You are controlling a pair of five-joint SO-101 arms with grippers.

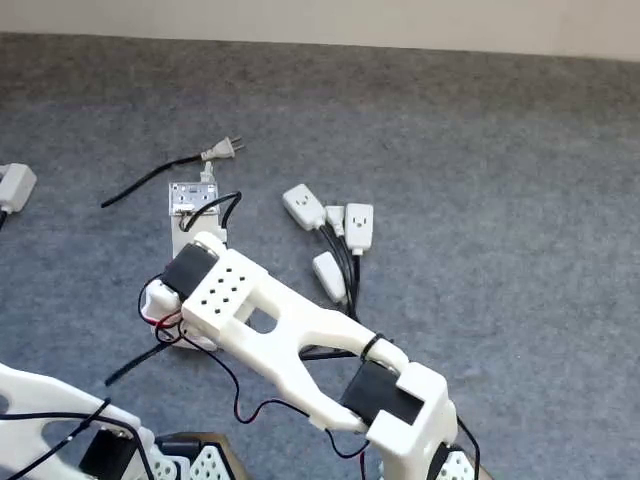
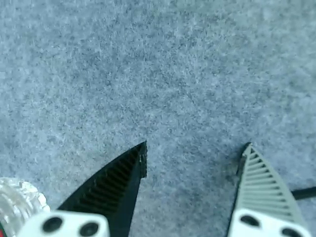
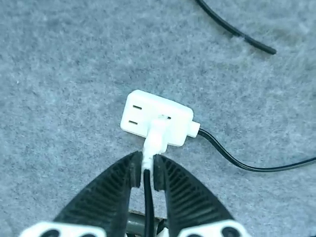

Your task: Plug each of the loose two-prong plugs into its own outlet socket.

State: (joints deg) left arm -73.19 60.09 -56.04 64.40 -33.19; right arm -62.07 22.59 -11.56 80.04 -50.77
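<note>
The right hand [image 3: 146,165] is closed on a white plug [image 3: 157,133]. Its two black fingers [image 3: 116,190] pinch the plug's rear end, where a black cord [image 3: 147,195] leaves it. The plug is small and narrow. Its nose meets the face of a white outlet [image 3: 136,112] that lies flat on the grey desk [image 3: 59,59]; the prongs cannot be seen. The outlet is a rounded rectangular block with one pair of slots bare just beside the plug. A black cable [image 3: 232,159] runs from its short end. A black cord end [image 3: 237,32] lies well apart from it.

The left hand [image 2: 195,150] is open over bare desk, with nothing between its black finger [image 2: 121,180] and its grey finger [image 2: 259,180], which are spread wide.

In the high view the right arm [image 1: 300,330] stretches from the lower right of the frame to left of centre. Above its end, upper left of centre, lies a silvery plate [image 1: 190,198] with a black cord looped beside it. A loose plug [image 1: 222,150], white-bodied with two bare prongs and a black cord, lies just above the plate. Near the centre a cluster of white outlets [image 1: 304,205] fans out on black cords. A white block [image 1: 15,185] sits at the left edge.
</note>
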